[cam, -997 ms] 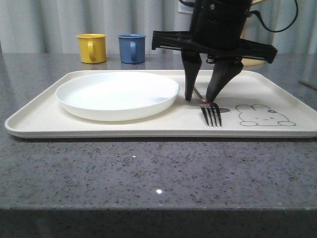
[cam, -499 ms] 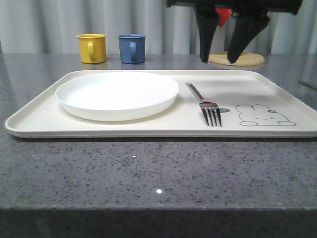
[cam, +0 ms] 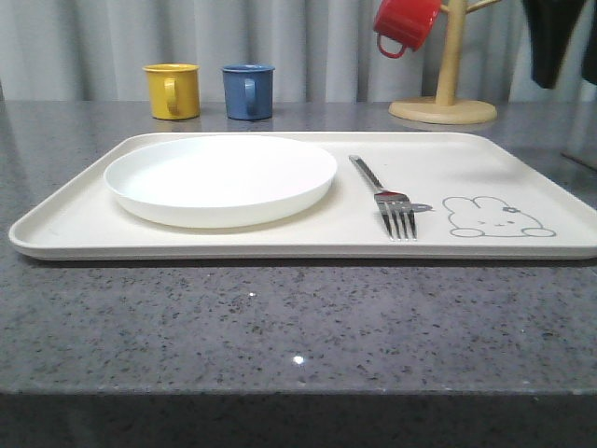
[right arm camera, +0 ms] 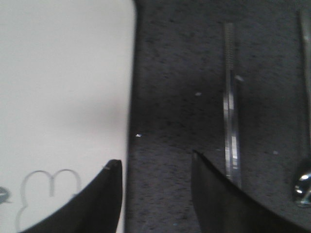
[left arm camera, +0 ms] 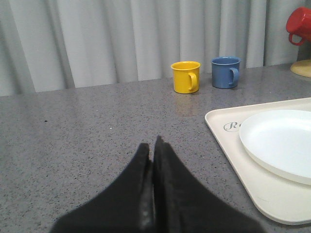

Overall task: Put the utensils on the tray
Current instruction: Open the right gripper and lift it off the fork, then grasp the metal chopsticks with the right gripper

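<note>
A silver fork lies on the cream tray, tines toward the front, between the white plate and the drawn rabbit. My right gripper is open and empty, high over the tray's right edge and the grey countertop. Beside it on the countertop lie the chopsticks and, further out, the spoon. A dark part of the right arm hangs at the top right of the front view. My left gripper is shut on nothing, low over the countertop left of the tray.
A yellow mug and a blue mug stand behind the tray. A wooden mug tree at the back right carries a red mug. Bare countertop runs along the front.
My right gripper has let go of the fork, risen from the tray and swung off to the right. The fork stays where it was laid.
</note>
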Available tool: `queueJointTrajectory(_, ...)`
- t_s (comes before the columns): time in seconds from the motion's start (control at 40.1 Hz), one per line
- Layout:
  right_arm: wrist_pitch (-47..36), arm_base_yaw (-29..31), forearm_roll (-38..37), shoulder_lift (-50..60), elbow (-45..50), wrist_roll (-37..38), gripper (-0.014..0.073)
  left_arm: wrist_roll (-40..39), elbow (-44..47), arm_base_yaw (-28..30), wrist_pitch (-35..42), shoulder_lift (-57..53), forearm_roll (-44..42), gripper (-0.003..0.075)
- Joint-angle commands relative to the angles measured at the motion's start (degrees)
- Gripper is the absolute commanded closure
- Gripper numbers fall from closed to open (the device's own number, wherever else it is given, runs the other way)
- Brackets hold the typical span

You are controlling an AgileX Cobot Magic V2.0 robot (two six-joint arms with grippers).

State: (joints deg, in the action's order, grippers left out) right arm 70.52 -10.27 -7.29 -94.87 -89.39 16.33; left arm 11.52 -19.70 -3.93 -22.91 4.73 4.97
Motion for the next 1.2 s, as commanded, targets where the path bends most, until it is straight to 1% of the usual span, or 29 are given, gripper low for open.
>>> queueJointTrajectory(0.0, 4.8, 5.2, -1.4, 3.9, 1.7, -3.3, 0.0232, -0.5, -1.6, -0.5, 4.8, 0.7, 0.7, 0.0739)
queueJointTrajectory(0.1, 3.0, 10.2, -0.3, 4.0, 4.8, -6.0, 0.0232, -0.5, -1.6, -0.5, 4.8, 0.7, 0.7, 0.0739)
queueJointTrajectory(0.274, -0.9, 15.6, 8.2, 4.0, 8.1, -14.0, 0.0232, -0.5, -1.6, -0.5, 4.8, 0.7, 0.7, 0.0739)
queueJointTrajectory(0.324, -1.5, 16.0, 9.8, 3.9, 8.4, -15.9, 0.0232, -0.5, -1.6, -0.5, 4.8, 0.7, 0.7, 0.0739)
queueJointTrajectory(0.399, -2.0, 16.1, 10.3, 3.5, 8.4, -17.5, 0.0232, -0.5, -1.6, -0.5, 4.8, 0.7, 0.7, 0.0739)
queueJointTrajectory(0.773, -5.0, 16.1, 10.3, -1.8, 8.4, -17.6, 0.0232, -0.5, -1.6, -0.5, 4.8, 0.7, 0.7, 0.0739)
queueJointTrajectory(0.972, -5.3, 16.1, 10.3, -4.1, 8.4, -17.6, 0.0238, -0.5, -1.6, -0.5, 4.8, 0.7, 0.7, 0.0739)
queueJointTrajectory(1.022, -5.3, 16.1, 10.2, -4.5, 8.4, -17.6, 0.0262, -0.5, -1.6, -0.5, 4.8, 0.7, 0.7, 0.0739)
queueJointTrajectory(1.072, -5.3, 16.1, 10.1, -4.6, 8.4, -17.6, 0.0309, -0.5, -1.6, -0.5, 4.8, 0.7, 0.7, 0.0739)
queueJointTrajectory(1.172, -4.9, 16.1, 10.1, -4.5, 8.4, -17.4, 0.0451, -0.5, -1.6, -0.5, 4.8, 0.7, 0.7, 0.0739)
